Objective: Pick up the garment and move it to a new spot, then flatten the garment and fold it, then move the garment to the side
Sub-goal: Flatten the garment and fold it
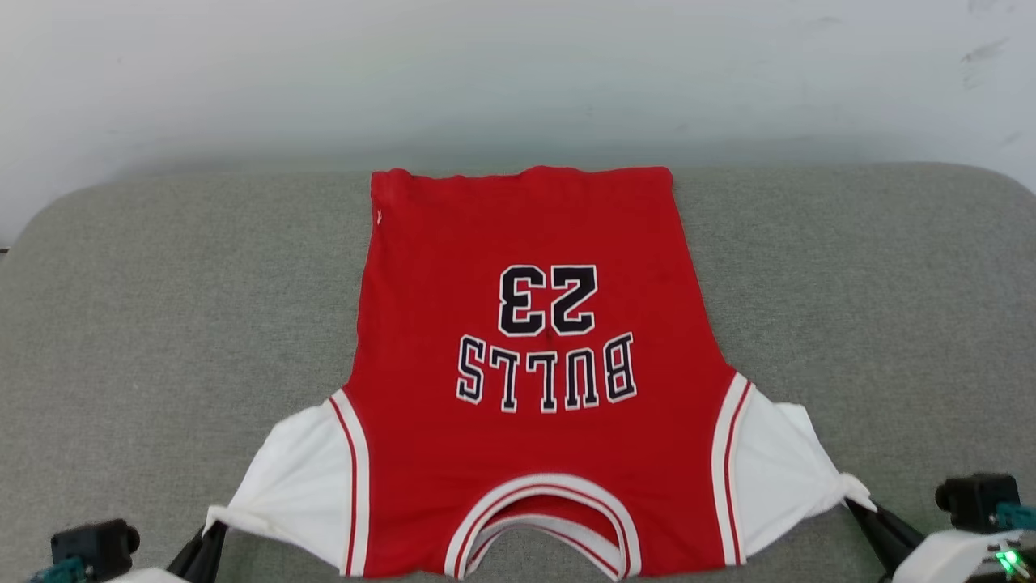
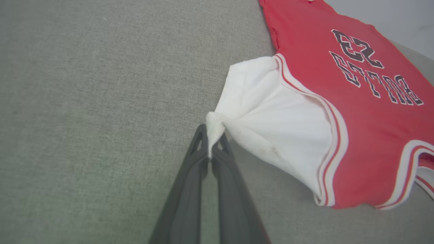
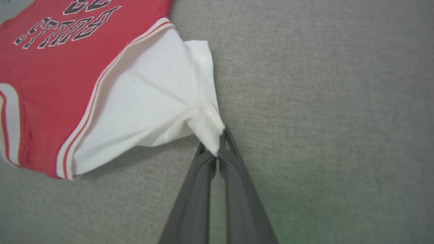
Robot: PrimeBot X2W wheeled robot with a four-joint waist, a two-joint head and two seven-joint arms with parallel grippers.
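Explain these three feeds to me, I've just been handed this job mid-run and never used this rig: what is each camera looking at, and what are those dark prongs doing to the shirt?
You are driving a two-armed robot. The wide picture comes from its head, looking down on a grey padded surface. On it lies the garment, a red jersey with white sleeves, spread out chest up with the collar nearest the robot, so the lettering reads upside down.

The other two pictures come from cameras on the wrists, each looking along its own pair of long dark fingers.

The left gripper is shut on the bunched tip of the left sleeve. The right gripper is shut on the tip of the right sleeve. In the head view they appear at the bottom corners, drawing both sleeves outward and taut.
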